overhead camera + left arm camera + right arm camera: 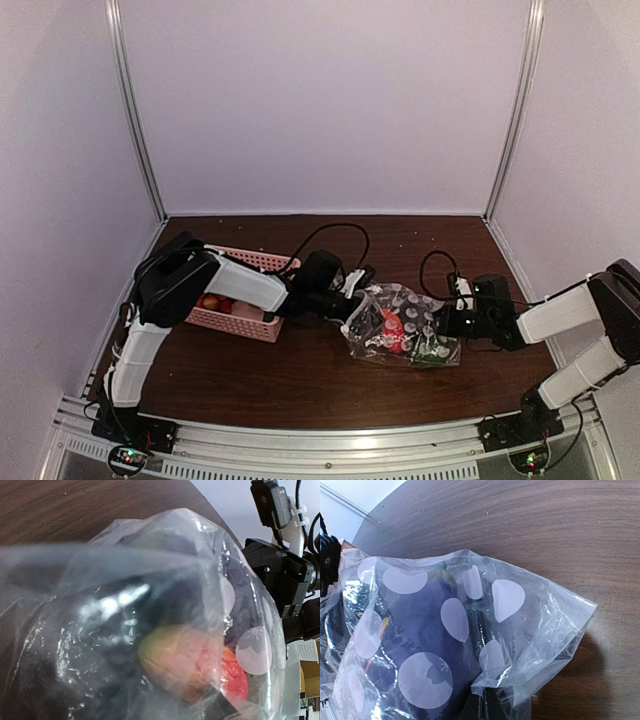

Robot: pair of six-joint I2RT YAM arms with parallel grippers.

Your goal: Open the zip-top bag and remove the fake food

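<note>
Seen from above, a dark wooden table (300, 380) holds a clear zip-top bag (400, 325) with white polka dots, lying crumpled between two robot arms. Every place here is given from that bag. Inside it sits the fake food (392, 328), showing red, orange and green through the plastic, so none of it appears to be out yet. The left gripper (357, 312) meets the bag's left end. Its own camera is filled by blurred plastic with an orange and red piece (180, 660) behind it, and no fingers show, but this claw is half open, not pinching. The right gripper (452, 325) meets the bag's right end with its claw pressed together, apparently nipping a fold of the film. From its camera the plastic gathers towards the bottom of the view over a dark purple piece (420, 625). A pink basket (245, 325) stands to the left of the bag, beyond the left gripper. The step in hand looks like working the bag open, with the mouth not clearly parted. The next move likely calls for the right claw to anchor its side while the left takes a firm hold on the opposite lip and draws it away.
</note>
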